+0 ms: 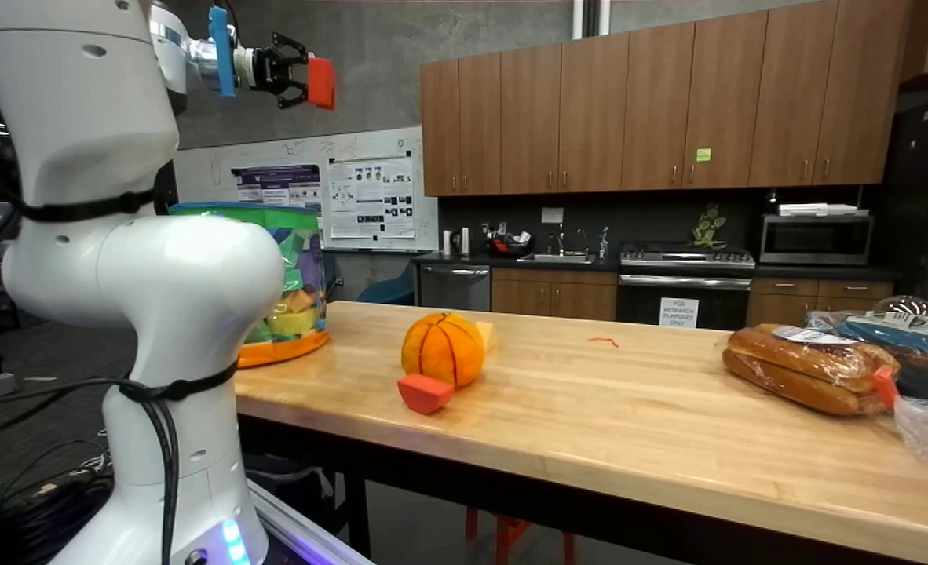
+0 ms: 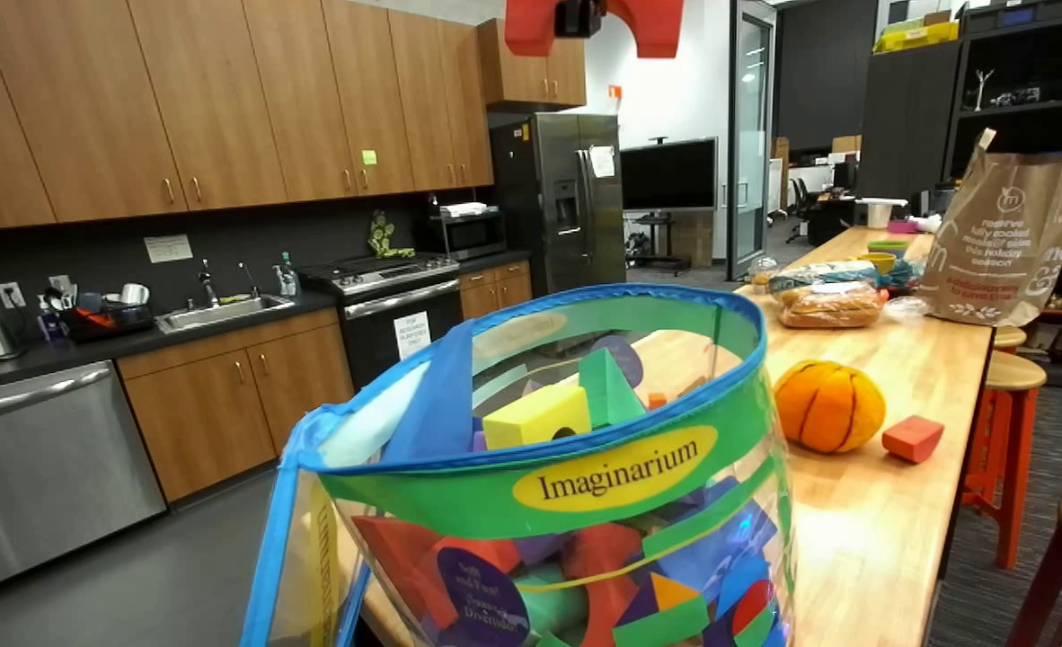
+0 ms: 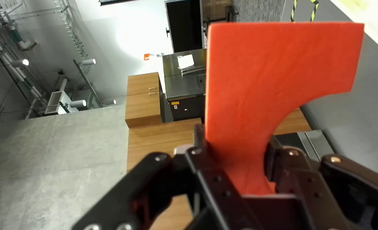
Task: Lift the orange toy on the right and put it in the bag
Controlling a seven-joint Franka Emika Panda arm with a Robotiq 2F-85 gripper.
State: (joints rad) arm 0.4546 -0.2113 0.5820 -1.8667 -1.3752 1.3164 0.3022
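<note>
Bag point(image 2: 459, 505), nearest in an exterior view, holding coloured blocks point(image 2: 531, 416) | gripper point(image 3: 236, 143) clamped on orange toy point(image 3: 257, 86) from both sides, aloft at 12 o'clock from bag | pumpkin-like toy point(image 2: 829, 406) on table point(image 2: 863, 557) toward 3 o'clock | red block point(image 2: 913, 438) just beside it, at its 4 o'clock

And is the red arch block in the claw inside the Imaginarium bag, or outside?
Outside: the claw holds the red arch block in the air, higher than the Imaginarium bag.
</note>
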